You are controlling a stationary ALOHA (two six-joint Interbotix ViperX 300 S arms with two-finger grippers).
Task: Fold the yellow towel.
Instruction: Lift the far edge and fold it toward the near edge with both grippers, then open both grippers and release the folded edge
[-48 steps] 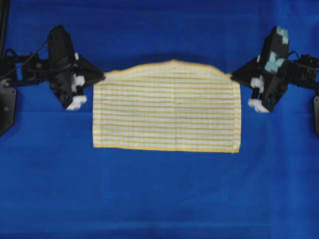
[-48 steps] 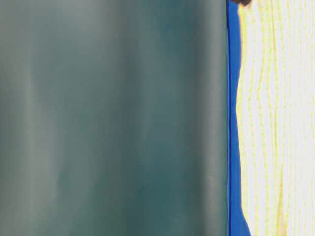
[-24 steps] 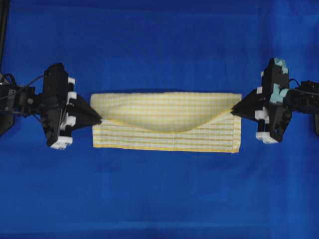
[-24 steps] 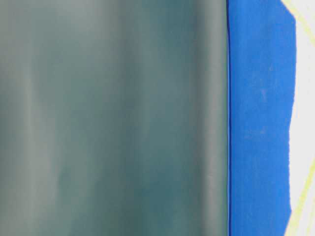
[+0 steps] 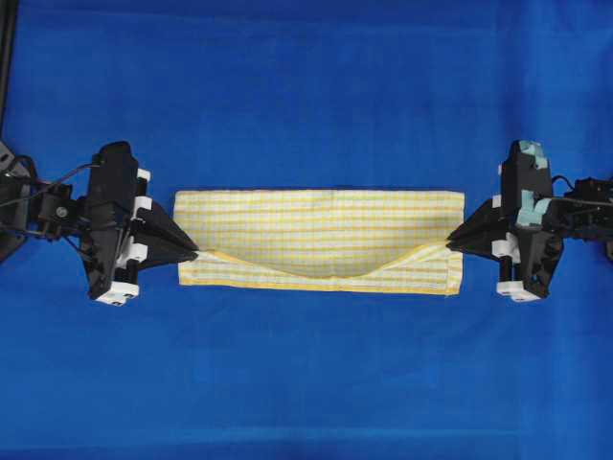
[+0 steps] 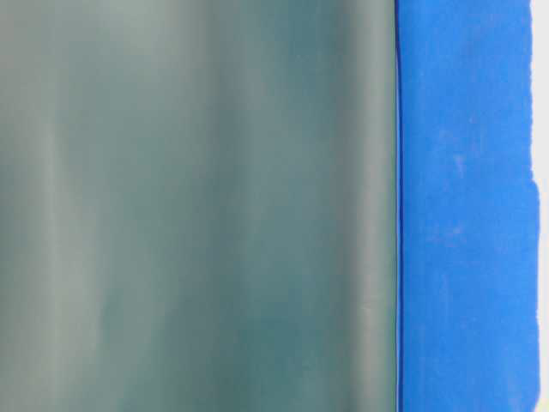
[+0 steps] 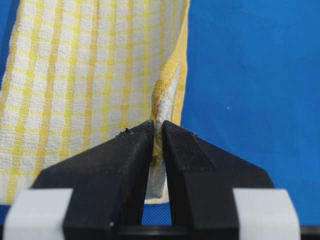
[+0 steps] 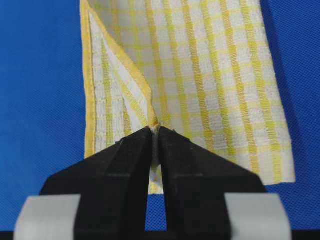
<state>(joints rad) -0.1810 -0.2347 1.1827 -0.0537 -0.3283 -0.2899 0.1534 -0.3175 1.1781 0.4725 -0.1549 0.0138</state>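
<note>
The yellow towel (image 5: pixel 319 240) lies folded over on itself as a long narrow band across the middle of the blue table. Its upper layer sags toward the near hem in the middle and is lifted at both ends. My left gripper (image 5: pixel 194 255) is shut on the towel's left corner (image 7: pixel 159 117); the black fingers (image 7: pixel 127 155) pinch the yellow hem. At the right end my right gripper (image 5: pixel 449 244) is shut on the other corner (image 8: pixel 152 120), hem between the fingers (image 8: pixel 185 155). A sliver of the towel (image 6: pixel 542 206) shows in the table-level view.
A blue cloth (image 5: pixel 306 96) covers the whole table. Black arm links and cables sit at the far left edge (image 5: pixel 19 206) and far right edge (image 5: pixel 589 206). A blurred grey-green surface (image 6: pixel 197 206) fills most of the table-level view.
Both grippers have carried the far edge of the towel toward the near edge at about the same height, turning the raised spread cloth into a narrow folded band. Both stayed shut.
</note>
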